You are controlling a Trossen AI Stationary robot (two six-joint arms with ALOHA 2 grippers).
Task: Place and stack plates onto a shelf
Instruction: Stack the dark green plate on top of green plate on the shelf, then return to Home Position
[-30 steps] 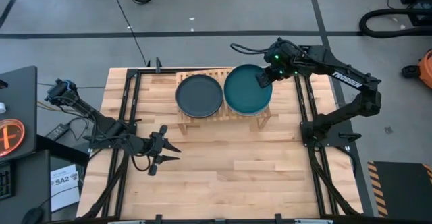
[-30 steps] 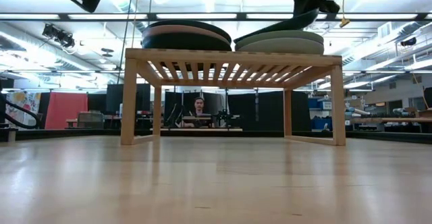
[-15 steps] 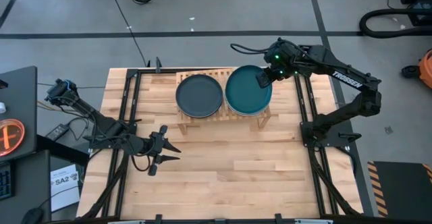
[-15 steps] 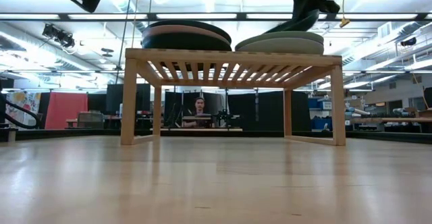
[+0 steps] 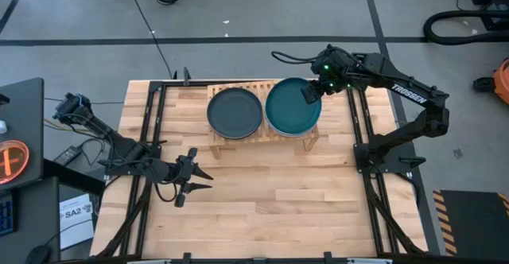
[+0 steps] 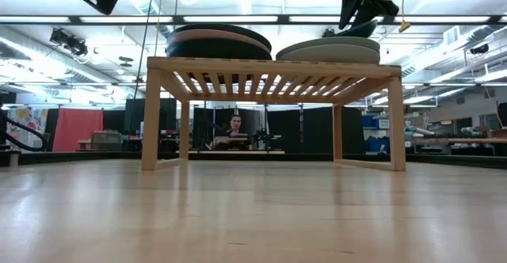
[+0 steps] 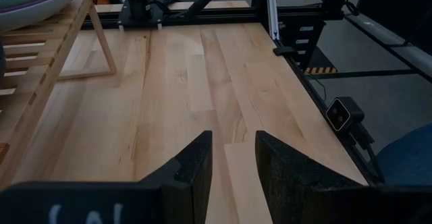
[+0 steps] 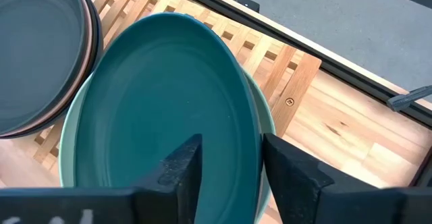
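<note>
My right claw (image 5: 312,91) has its fingers either side of the far right rim of the dark teal plate (image 5: 292,106), which lies on the right stack, upper middle of the high view. Under it a mint green plate (image 8: 66,140) shows at the edge. Left of it the charcoal plate (image 5: 234,111) tops the other stack, a pink rim (image 8: 88,69) beneath. Both stacks sit on the wooden slat shelf (image 6: 269,67), side by side, just apart.

A light wooden tabletop (image 5: 262,192) stands on a grey floor (image 5: 238,9) crossed by dark lines. Far behind, long ceiling lights (image 6: 238,19), a red panel (image 6: 71,128) and a seated person (image 6: 234,128) at a desk.
</note>
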